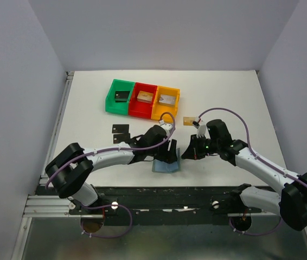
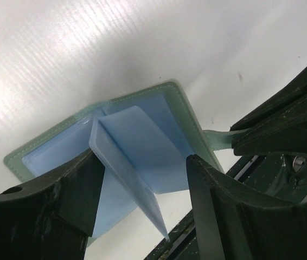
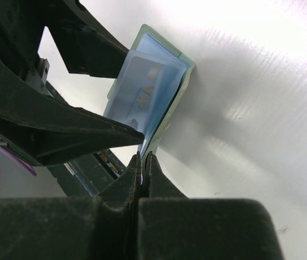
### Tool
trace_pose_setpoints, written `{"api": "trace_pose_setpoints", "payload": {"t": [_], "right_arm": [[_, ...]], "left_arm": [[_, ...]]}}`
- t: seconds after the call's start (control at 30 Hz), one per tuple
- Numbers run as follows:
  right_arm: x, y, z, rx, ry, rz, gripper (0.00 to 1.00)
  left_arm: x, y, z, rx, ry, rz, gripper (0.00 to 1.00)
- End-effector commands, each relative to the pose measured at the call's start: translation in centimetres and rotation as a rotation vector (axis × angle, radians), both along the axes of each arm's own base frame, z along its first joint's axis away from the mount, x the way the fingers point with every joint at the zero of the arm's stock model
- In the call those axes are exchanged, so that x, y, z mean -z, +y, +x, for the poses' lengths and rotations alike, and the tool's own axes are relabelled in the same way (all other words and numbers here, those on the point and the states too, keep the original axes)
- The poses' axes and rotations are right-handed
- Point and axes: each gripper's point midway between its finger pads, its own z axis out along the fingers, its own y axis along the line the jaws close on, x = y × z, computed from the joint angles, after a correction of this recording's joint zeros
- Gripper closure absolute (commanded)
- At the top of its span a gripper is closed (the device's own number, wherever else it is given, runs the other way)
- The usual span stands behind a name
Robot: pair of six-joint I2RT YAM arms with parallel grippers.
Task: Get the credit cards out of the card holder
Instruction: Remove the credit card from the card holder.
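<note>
The left claw (image 2: 142,169) stands spread, one finger on each side of the pale blue inner leaf (image 2: 122,169) of the card holder (image 2: 161,105), and I cannot tell whether either pad touches that leaf; the right claw (image 3: 143,161) is pressed together, pinching the holder's little closing tab (image 2: 216,138), which seems to keep the wallet propped open and tilted up off the desk (image 1: 224,97); the holder sits at the near middle of the desk, between the two arms and right under both claws; two black cards (image 1: 120,129) lie flat to the left of it and a gold-tan card (image 1: 189,120) lies beyond the right claw, all three out of the holder; a silvery-white card (image 3: 142,95) with gold lettering shows inside a pocket; so the step in hand looks like pulling the remaining pale cards, with the task judged past halfway; the next move calls for the left claw to close on the card's exposed edge, not on the pocket fabric, and to draw it along the pocket mouth while the tab stays pinned; catching fabric with the card would likely drag the whole holder.
</note>
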Motion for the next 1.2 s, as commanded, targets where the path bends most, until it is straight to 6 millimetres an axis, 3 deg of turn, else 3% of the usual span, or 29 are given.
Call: {"api": "trace_pose_setpoints", "payload": {"t": [0.0, 0.37, 0.9, 0.97, 1.17], "right_arm": [[-1.5, 0.4, 0.6, -0.013, -0.044, 0.026, 1.0], [-1.0, 0.0, 0.7, 0.007, -0.037, 0.007, 1.0], [3.0, -3.0, 0.8, 0.19, 0.085, -0.172, 0.99], [3.2, -3.3, 0.9, 0.206, 0.087, -0.186, 0.94], [2.7, -3.9, 1.2, 0.252, 0.061, -0.199, 0.62]], "left_arm": [[0.0, 1.8, 0.2, -0.068, -0.034, 0.039, 0.28], [0.4, 2.1, 0.2, -0.068, -0.031, 0.058, 0.28], [1.0, -0.6, -0.4, 0.035, -0.015, 0.093, 0.28], [1.1, -0.9, -0.5, 0.044, -0.012, 0.094, 0.28], [1.1, -1.2, -0.6, 0.054, -0.016, 0.103, 0.28]]}}
